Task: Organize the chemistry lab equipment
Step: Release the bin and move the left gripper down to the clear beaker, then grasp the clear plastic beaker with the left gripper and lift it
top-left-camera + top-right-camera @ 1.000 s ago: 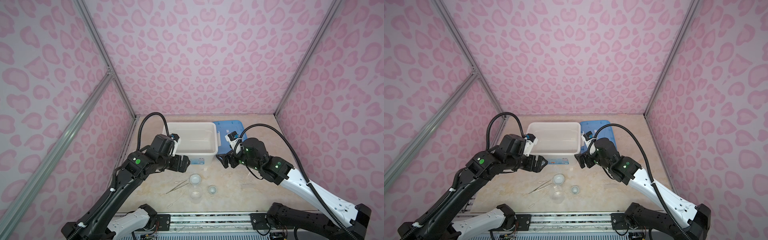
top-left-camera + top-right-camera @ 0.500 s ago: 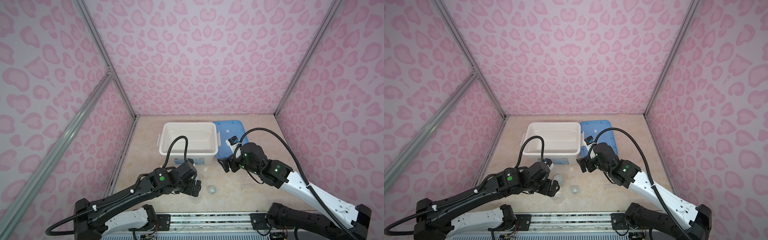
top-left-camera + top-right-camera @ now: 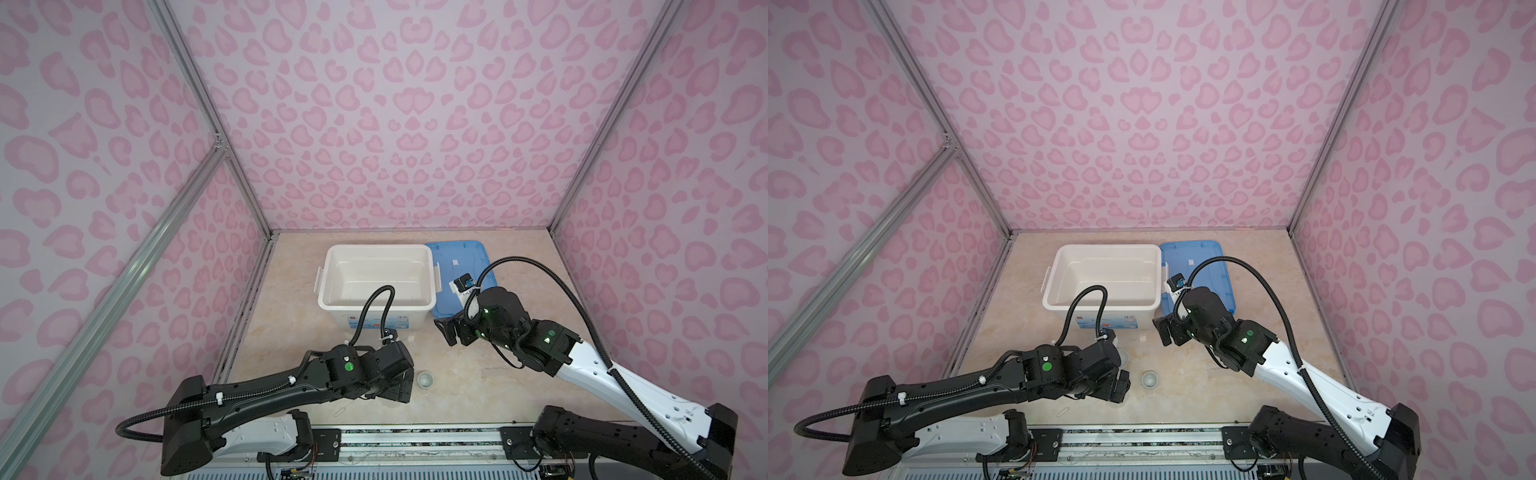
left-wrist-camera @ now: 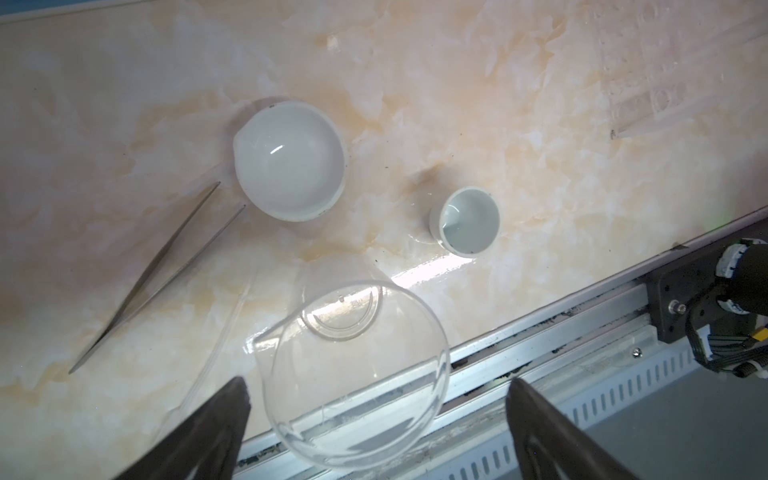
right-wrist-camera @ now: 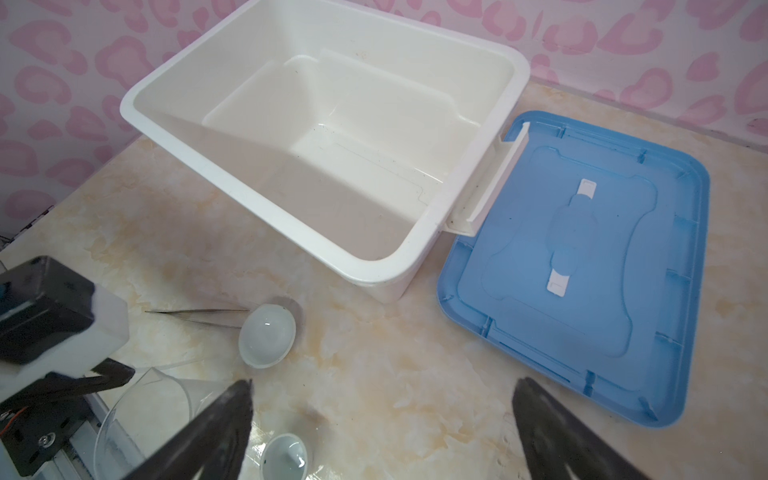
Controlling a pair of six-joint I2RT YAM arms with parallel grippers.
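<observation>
In the left wrist view a clear beaker [image 4: 353, 374] stands at the table's front edge. My left gripper [image 4: 378, 386] is open, one finger on each side of the beaker. Past it lie a wide white dish [image 4: 291, 162], a small cup-like dish [image 4: 469, 220], thin metal tweezers [image 4: 158, 274] and a clear dropper [image 4: 224, 332]. In both top views the left gripper [image 3: 399, 386] [image 3: 1121, 386] hides the beaker; the small dish [image 3: 425, 379] [image 3: 1149, 379] sits just to its right. My right gripper [image 3: 451, 332] [image 5: 384, 386] hangs open over bare table near the bin's front right corner.
A large white bin [image 3: 336, 318] stands empty at mid-table, with a flat blue lid [image 3: 457, 262] lying beside it on the right. A metal rail [image 3: 415, 436] runs along the table's front edge, just in front of the beaker. Pink patterned walls close in three sides.
My left arm has swung from the bin's front down to the table's front edge and is still moving above the beaker. The right gripper has drifted slightly and stays open.
</observation>
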